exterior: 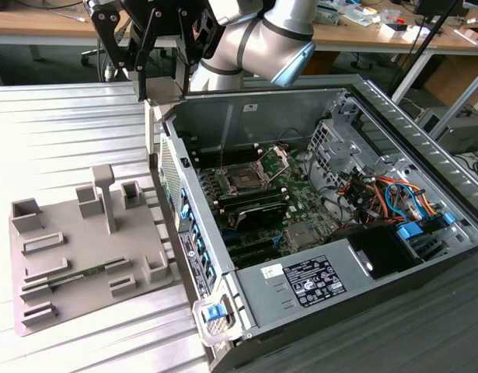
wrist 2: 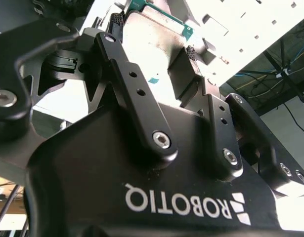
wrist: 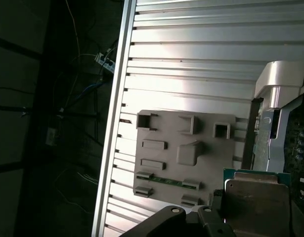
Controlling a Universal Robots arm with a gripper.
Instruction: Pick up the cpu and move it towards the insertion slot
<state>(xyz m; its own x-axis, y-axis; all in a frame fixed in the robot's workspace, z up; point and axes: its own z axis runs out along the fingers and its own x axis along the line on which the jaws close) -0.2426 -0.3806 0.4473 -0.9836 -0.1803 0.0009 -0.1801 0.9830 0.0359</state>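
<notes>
The cpu (exterior: 165, 88), a small flat chip with a silvery top and green edge, hangs clamped between the black fingers of my gripper (exterior: 162, 85), which is shut on it. It is held in the air above the upper corner of the open computer case's side wall, between the grey tray (exterior: 68, 233) and the motherboard. In the second wrist view the cpu (wrist 2: 142, 47) sits between the two finger pads (wrist 2: 189, 55) of the gripper (wrist 2: 152, 38). The first wrist view also has the cpu (wrist: 258, 197) beside the tray (wrist: 166, 163). The insertion slot (exterior: 245, 179), its metal bracket raised, lies lower and toward the exterior view's right.
The open computer case (exterior: 324, 280) holds the green motherboard (exterior: 301, 202), black RAM slots (exterior: 258, 210), coloured cables (exterior: 386, 194) and a drive cage (exterior: 332, 140). A green strip (exterior: 75, 273) rests among the tray's grey blocks. A ribbed metal table (exterior: 52, 124) lies below.
</notes>
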